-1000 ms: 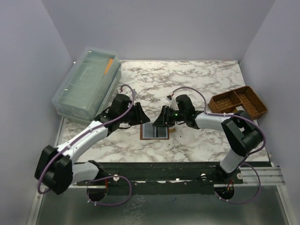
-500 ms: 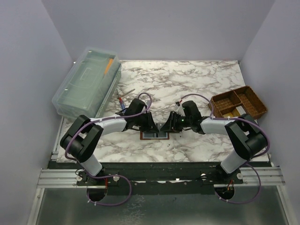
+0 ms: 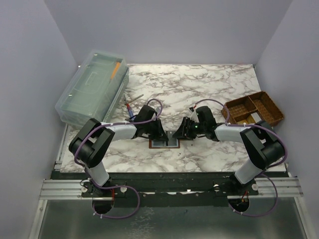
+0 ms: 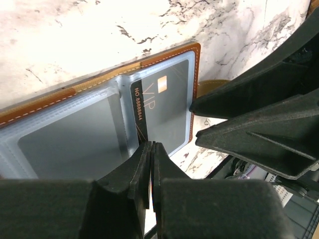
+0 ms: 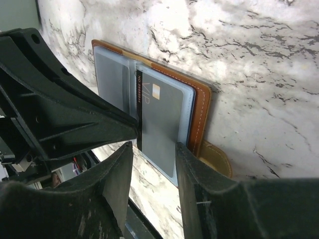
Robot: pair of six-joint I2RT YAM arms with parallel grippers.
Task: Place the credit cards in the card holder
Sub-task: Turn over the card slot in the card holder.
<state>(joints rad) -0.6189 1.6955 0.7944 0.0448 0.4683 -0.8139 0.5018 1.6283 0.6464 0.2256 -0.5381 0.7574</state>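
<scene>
- The card holder (image 3: 164,142) lies open and flat on the marble table (image 3: 199,84), near its front edge and midway between the two arms. Its clear sleeves face up and its snap tab (image 5: 217,157) sticks out on the right.
- A dark grey credit card (image 4: 167,104) marked VIP sits in the right-hand sleeve. The left-hand sleeve looks plain grey.
- The left hand (image 4: 151,145) is pressed narrow, with barely a slit. Its tips are at the near edge of the card's sleeve, and I cannot tell whether they pinch anything.
- The right hand (image 5: 153,149) is about half wide and holds nothing. Its fingers are near the holder's right edge.
- The woven basket (image 3: 273,105) stands at the right edge with small pale items in its near compartments.
- The clear lidded bin (image 3: 92,89) stands far left, with an orange stick (image 3: 115,69) showing at its far end.
- The far middle of the table is bare marble.
</scene>
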